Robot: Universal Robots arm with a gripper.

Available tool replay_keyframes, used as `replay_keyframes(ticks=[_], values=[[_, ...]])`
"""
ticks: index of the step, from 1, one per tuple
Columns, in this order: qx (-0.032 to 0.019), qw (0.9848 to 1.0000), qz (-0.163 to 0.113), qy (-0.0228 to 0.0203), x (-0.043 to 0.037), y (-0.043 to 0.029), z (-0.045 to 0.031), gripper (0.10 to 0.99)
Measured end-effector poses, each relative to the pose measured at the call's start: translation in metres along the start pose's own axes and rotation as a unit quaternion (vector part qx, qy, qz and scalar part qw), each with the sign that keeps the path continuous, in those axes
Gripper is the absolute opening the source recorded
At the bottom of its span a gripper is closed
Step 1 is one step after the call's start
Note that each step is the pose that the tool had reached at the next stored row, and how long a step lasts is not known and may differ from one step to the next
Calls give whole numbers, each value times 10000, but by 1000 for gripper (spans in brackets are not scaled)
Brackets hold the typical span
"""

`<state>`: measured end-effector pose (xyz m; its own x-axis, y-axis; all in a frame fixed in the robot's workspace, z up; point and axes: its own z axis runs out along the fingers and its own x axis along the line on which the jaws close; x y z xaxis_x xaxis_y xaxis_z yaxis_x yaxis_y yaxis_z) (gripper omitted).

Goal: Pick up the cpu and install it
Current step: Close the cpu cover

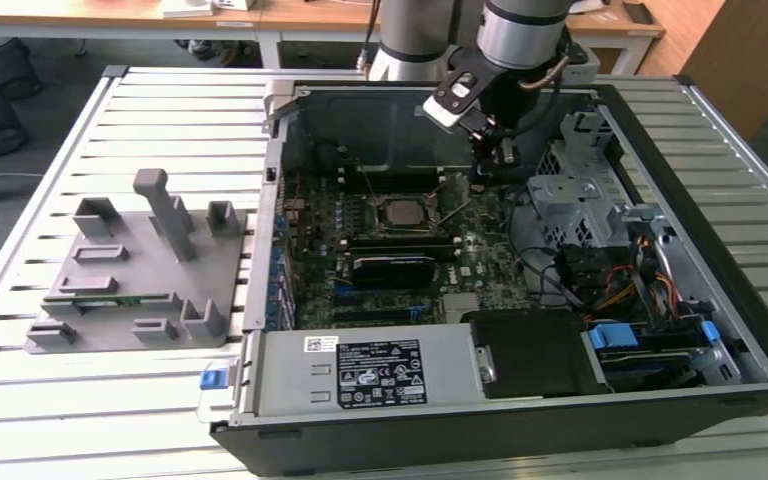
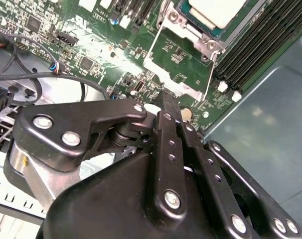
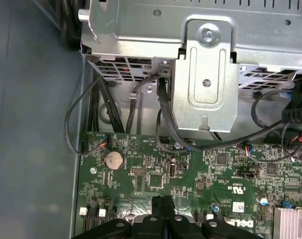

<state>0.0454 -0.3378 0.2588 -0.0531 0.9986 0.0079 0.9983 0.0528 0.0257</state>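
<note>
We see an open case (image 1: 704, 250) lying on the slatted table (image 1: 157, 100). It holds a green board (image 1: 344, 290), a metal cage (image 1: 571, 195), bundled cables (image 1: 611, 290) and a silver box with a black printed label (image 1: 384, 372). A smaller white sticker (image 1: 320, 343) sits just beside that label. In the first wrist view the board carries white lettering, a white sticker (image 3: 239, 205) and a coin cell (image 3: 113, 159).

The cpu (image 1: 402, 212) lies in its socket (image 1: 427, 222) at the middle of the board, silver top up. In the second wrist view its retaining frame (image 2: 176, 64) stands swung open beside it.

The hand (image 1: 495, 165) hangs inside the case above the board, near the socket on the exterior view's right and apart from the cpu. Its fingers (image 3: 162, 206) are pressed together with nothing between them.

At the exterior view's left, a grey fixture (image 1: 144, 270) rests on the table with a green strip (image 1: 111, 297) in one slot.
</note>
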Motion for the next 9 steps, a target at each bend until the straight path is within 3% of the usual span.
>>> replay_keyframes(ticks=[9], values=[[5,10000,0,0,21,16,103,106]])
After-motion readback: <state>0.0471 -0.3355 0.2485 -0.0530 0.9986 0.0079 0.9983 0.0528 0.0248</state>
